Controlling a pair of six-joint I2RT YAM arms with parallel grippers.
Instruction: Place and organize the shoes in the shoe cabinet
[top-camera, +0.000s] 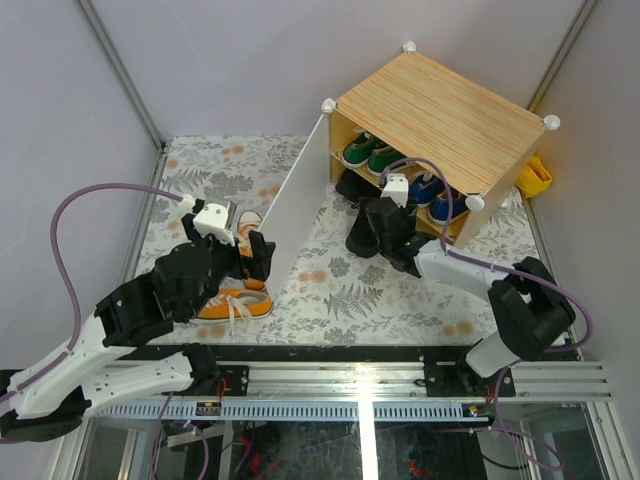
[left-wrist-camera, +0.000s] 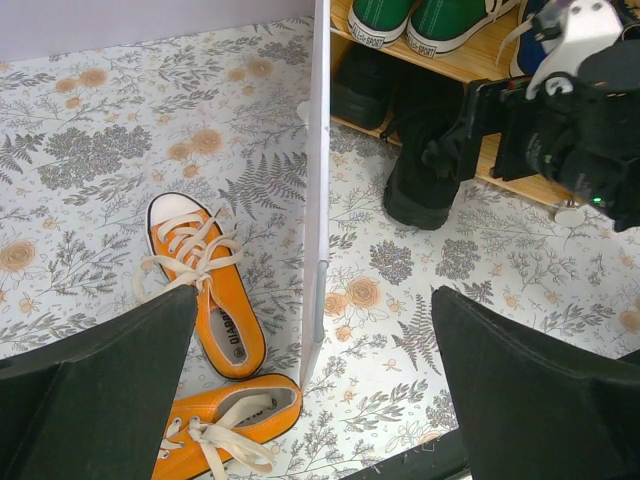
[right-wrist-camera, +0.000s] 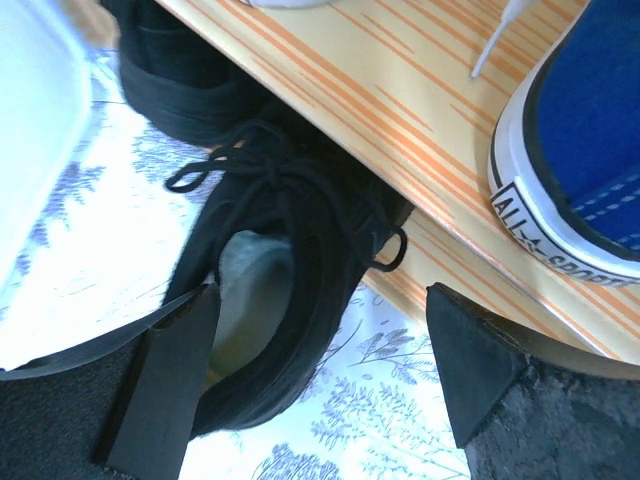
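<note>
the shoe cabinet, wood-grain top and wood-coloured sides, stands with its white door swung open. green sneakers and blue sneakers fill the upper shelf. one black shoe sits below, another black shoe half out on the desk. two orange sneakers lie beyond the door.

You have two pairs on the cabinet shelf, one shoe under it, another before it (toe inward), and a third pair left of its door.
</note>
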